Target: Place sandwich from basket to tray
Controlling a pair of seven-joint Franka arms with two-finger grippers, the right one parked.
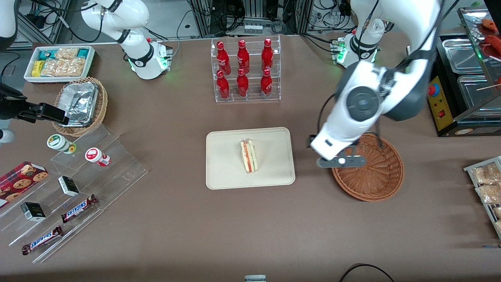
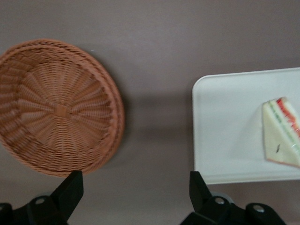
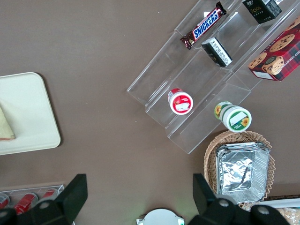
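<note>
Fingers (image 2: 70,190) of my gripper (image 2: 133,192) spread empty between basket (image 1: 372,172) and tray (image 1: 223,172), where the light, squashy, slick-wrapped sandwich (image 1: 249,156) needs gentle side pinches

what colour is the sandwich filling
Red and green, on the sandwich in the front view; end effector open, empty.

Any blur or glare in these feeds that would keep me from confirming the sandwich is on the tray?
Front view: the working arm is motion-blurred, its gripper over the basket rim, but the sandwich on the tray is sharp. Left wrist view: soft overall, with the open, empty gripper; sandwich and tray still readable. No troubling glare.
</note>
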